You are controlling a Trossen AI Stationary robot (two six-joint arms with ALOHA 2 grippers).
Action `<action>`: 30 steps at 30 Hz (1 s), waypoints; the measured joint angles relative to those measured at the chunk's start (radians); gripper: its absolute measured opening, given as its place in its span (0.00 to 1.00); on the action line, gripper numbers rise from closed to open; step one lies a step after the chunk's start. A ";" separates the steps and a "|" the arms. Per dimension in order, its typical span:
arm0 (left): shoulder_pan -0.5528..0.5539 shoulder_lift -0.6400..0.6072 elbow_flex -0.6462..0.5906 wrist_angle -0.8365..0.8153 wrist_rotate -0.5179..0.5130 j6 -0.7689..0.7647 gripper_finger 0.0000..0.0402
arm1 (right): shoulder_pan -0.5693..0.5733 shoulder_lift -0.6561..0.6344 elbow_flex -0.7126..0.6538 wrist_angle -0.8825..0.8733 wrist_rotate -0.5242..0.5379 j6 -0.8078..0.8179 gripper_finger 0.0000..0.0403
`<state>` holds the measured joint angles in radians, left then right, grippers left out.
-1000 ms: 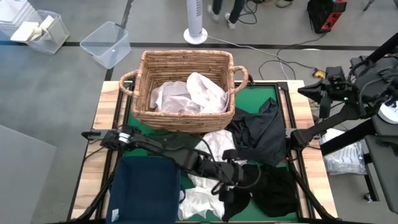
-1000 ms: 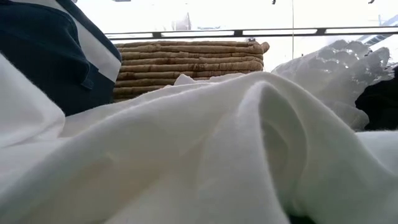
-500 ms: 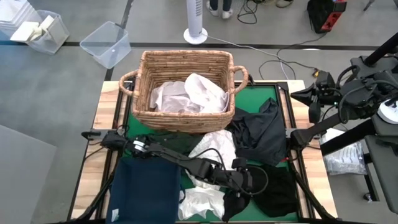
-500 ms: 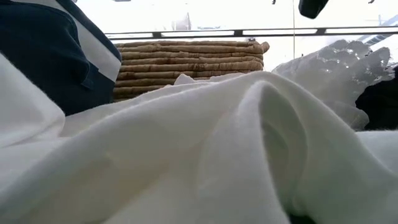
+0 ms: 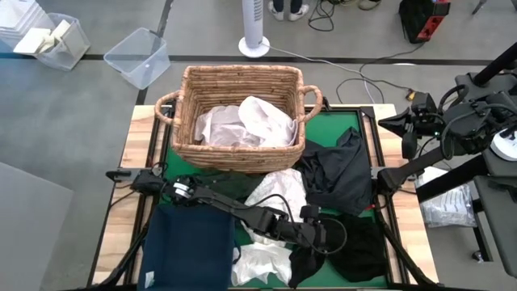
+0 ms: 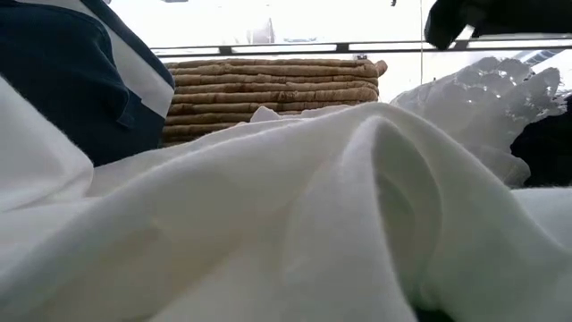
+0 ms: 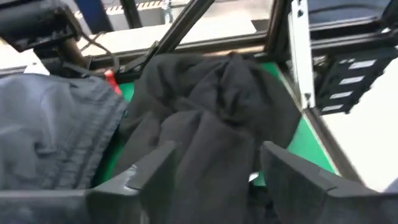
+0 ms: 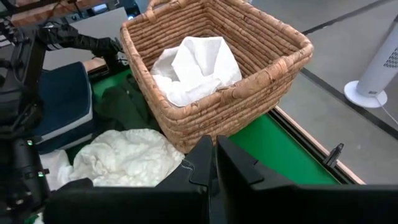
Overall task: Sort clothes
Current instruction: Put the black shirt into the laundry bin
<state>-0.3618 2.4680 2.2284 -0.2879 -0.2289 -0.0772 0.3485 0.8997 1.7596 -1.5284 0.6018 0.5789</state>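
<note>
The surface (image 5: pixel 141 133) is pale wood with a green mat (image 5: pixel 339 125) set inside a dark frame. It stands on a grey floor (image 5: pixel 65 113) crossed by dark lines. Beyond it are a white fan base (image 5: pixel 253 44), a clear plastic tub (image 5: pixel 139 56), a second clear box (image 5: pixel 48 36) holding white items, and cables (image 5: pixel 355 65) trailing over the floor. A person's shoes (image 5: pixel 289 8) show at the far edge of the room.

A wicker basket (image 5: pixel 242 81) sits at the back of the mat, and a navy bin (image 5: pixel 190 246) sits at the front left corner.

The clothes are soft and crumpled. Two whitish pieces (image 5: pixel 246 121) lie in the basket. A lacy white one (image 5: pixel 279 187) lies just in front of the basket, and another white one (image 5: pixel 260 260) lies at the front, beside the bin. A dark grey garment (image 5: pixel 335 174) is heaped to the right of the basket, and a black one (image 5: pixel 351 250) is bunched at the front right. With the dark green one between the basket and the bin, that makes four white and three dark that can be counted.

The left hand (image 5: pixel 317 237) is low over the black garment, its fingers (image 7: pixel 130 180) spread wide on either side of a fold with the cloth between them. The right hand (image 5: pixel 404 129) waits off the right edge of the surface, its fingers (image 8: pixel 233 165) pressed together with nothing between them.

In the low view, white cloth (image 6: pixel 286 215) fills most of the foreground.
</note>
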 joint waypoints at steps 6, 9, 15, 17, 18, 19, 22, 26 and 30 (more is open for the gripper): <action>0.006 0.000 -0.057 0.031 -0.031 -0.001 0.57 | 0.000 0.000 0.000 0.000 0.000 0.000 0.03; 0.007 0.000 -0.080 0.061 -0.034 -0.001 0.56 | 0.000 0.000 0.000 0.000 0.001 0.004 0.03; 0.010 0.000 -0.134 0.118 -0.044 -0.008 0.55 | 0.000 0.002 0.000 0.000 0.001 0.005 0.03; 0.012 0.000 -0.153 0.143 -0.047 -0.008 0.55 | 0.000 0.004 0.000 0.001 0.002 0.005 0.03; 0.013 0.000 -0.161 0.149 -0.048 -0.010 0.55 | 0.000 0.006 0.000 0.001 0.002 0.005 0.03; 0.013 0.000 -0.170 0.154 -0.048 -0.010 0.55 | 0.000 0.007 0.000 0.001 0.002 0.005 0.03; 0.014 0.000 -0.201 0.168 -0.049 -0.023 0.55 | 0.000 0.011 0.000 0.001 0.002 0.005 0.03; 0.016 0.000 -0.222 0.185 -0.050 -0.049 0.55 | 0.000 0.018 0.000 0.001 0.002 0.005 0.03; 0.016 0.000 -0.219 0.183 -0.050 -0.062 0.49 | 0.000 0.026 0.000 0.001 0.002 0.005 0.03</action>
<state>-0.3458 2.4676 2.0097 -0.1048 -0.2785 -0.1389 0.3485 0.9252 1.7596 -1.5276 0.6041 0.5838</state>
